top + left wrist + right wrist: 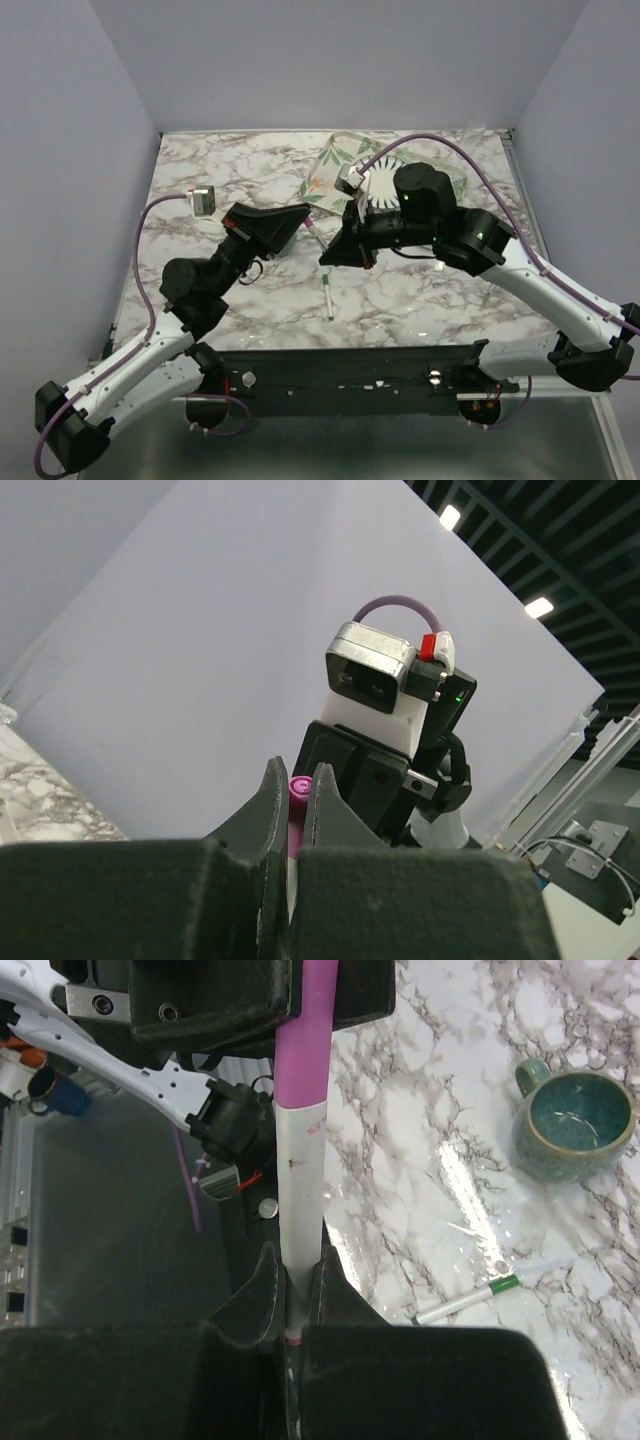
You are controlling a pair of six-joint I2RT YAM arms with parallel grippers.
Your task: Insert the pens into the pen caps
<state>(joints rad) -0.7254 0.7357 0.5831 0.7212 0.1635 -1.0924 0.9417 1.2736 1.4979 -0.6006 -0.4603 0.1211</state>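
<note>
Above the marble counter (420, 300), the right fingers (262, 1290) clamp a white pen (300, 1180) and the left fingers (270, 810) clamp its pink cap (305, 1030), which looks seated. The other pen (455, 1305) lies on the counter, its green cap (505, 1282) apparently on, so little seems left.

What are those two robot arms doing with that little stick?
They are putting a pen and its cap together. The right tool pinches a white pen, and the left tool pinches the pink cap at the pen's other end, up in the air between the arms. The cap looks pushed on already. A second pen, with a green end, lies on the table.
</note>
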